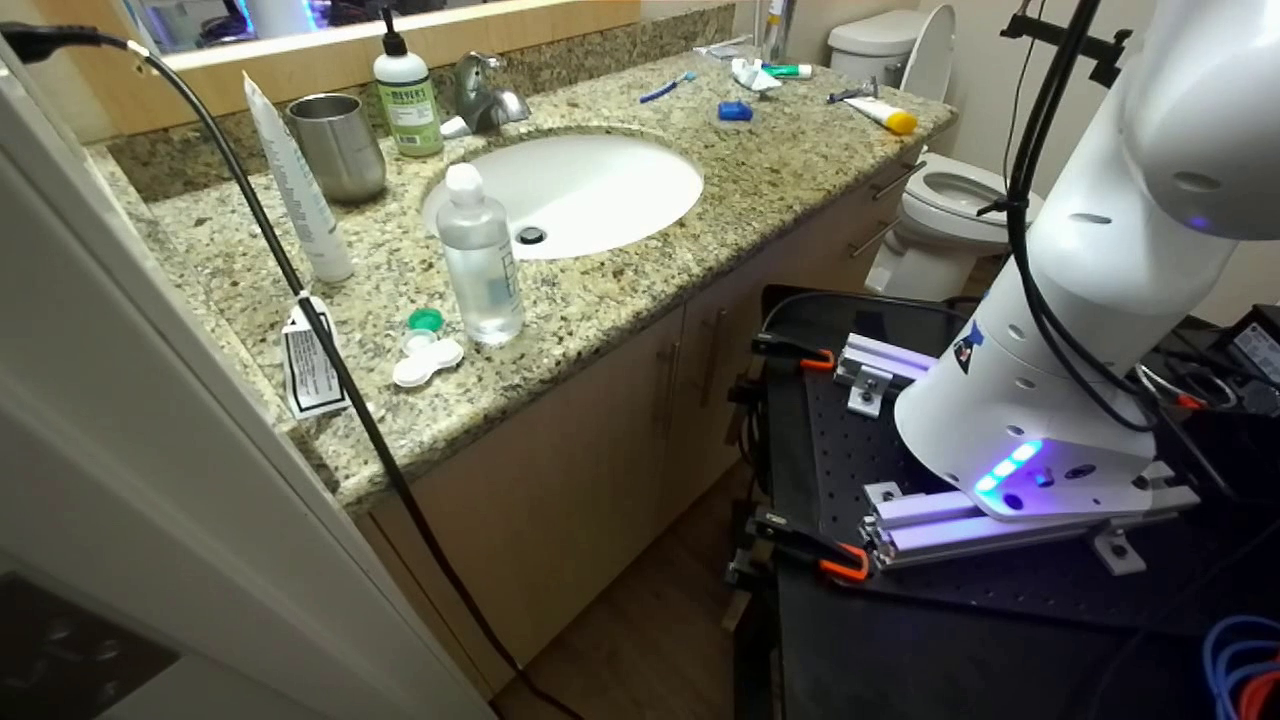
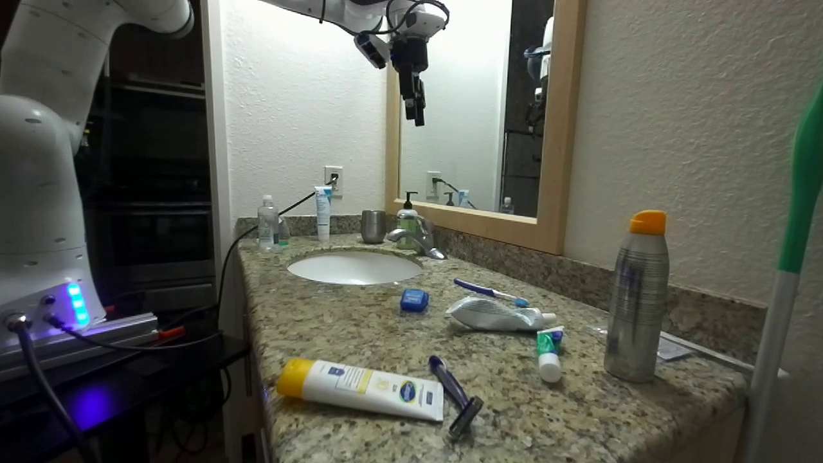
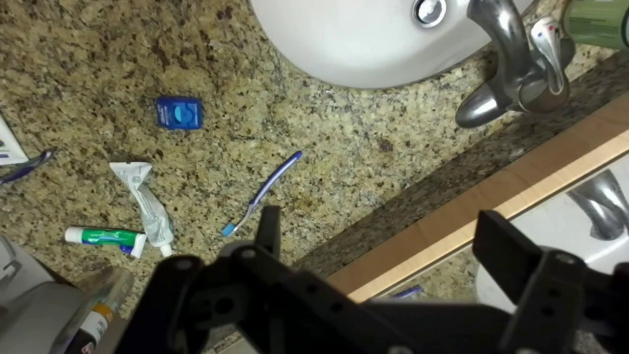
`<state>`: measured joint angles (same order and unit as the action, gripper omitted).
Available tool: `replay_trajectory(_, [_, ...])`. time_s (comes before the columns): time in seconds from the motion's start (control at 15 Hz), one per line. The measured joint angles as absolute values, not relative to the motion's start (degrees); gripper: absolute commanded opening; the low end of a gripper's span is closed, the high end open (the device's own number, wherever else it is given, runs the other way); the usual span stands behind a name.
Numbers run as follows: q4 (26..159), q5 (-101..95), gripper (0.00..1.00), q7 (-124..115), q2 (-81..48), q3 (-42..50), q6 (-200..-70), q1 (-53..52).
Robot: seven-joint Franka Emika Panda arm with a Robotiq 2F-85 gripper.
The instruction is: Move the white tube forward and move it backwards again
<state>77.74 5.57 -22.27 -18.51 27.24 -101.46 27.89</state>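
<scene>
Hand (image 3: 378,222) cropped, wrist view; white tube (image 3: 151,210) illegible.

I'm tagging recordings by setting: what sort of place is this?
A bathroom, probably in a home: a toilet stands beyond the counter, which has a sink set into it and a toothbrush lying on top.

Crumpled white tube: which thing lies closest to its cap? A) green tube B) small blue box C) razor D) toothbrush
A: in the wrist view, the green tube has its flat end right beside the cap end of the white tube.
</scene>
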Motion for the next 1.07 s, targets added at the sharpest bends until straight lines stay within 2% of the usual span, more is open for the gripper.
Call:
replay_trajectory(0.33, [69.92,7.31,1.0,-21.44,-26.26,28.74,-98.33,38.46])
replay_trajectory(0.6, [60.99,7.48,1.0,-10.3,-34.72,28.73,-94.57,48.93])
replay_trajectory(0.87, [53.6,7.44,1.0,4.57,-44.24,20.6,-94.99,60.34])
replay_trajectory(1.07, [50.77,8.07,1.0,12.04,-50.49,17.74,-95.6,62.45])
